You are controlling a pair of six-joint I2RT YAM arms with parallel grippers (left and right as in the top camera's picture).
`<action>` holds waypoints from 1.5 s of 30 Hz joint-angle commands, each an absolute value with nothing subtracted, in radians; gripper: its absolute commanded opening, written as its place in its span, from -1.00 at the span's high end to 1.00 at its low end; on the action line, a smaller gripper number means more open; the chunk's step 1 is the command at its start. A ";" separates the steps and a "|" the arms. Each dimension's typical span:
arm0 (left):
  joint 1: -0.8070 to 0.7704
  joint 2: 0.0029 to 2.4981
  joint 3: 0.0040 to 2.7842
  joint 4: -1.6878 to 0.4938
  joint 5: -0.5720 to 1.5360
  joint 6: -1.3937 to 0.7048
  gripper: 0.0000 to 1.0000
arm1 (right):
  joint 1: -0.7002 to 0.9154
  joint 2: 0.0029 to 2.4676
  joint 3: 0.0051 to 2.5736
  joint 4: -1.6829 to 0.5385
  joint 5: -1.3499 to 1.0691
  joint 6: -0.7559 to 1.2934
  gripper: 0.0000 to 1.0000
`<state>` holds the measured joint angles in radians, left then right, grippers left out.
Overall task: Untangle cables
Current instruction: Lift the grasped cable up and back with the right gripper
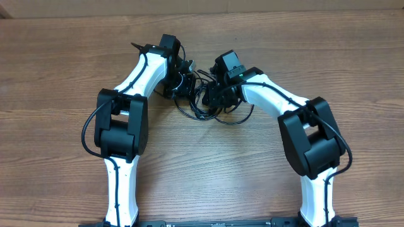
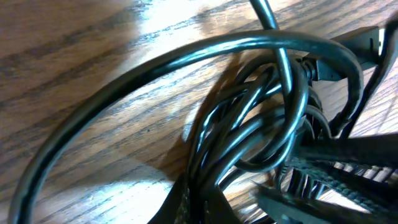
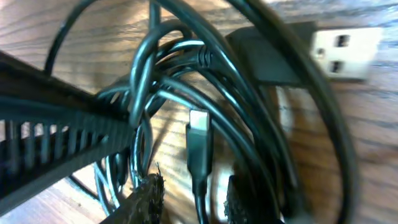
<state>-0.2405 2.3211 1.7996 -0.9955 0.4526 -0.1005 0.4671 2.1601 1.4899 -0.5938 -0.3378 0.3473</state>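
The counter [image 1: 63, 63] is viewed from directly above; the same cables [image 1: 199, 108] are framed very closely, obliquely, by the 2 wrist cameras.

From overhead I'm not seeing either fingertip pair: the left pincer [image 1: 180, 80] and right pincer [image 1: 218, 94] are hiding under their own wrists and the cables [image 1: 202, 110]. Beyond the right pincer's tips a USB plug [image 3: 345, 45] is showing its metal shell and holes, the frame edge is cropping that pincer's fingers [image 3: 147, 198], and I'm failing to trace single strands.
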 commanded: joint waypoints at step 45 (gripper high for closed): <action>-0.236 2.339 1.792 -0.995 0.399 -0.093 0.91 | 0.182 1.607 1.533 -0.574 -1.076 0.324 0.92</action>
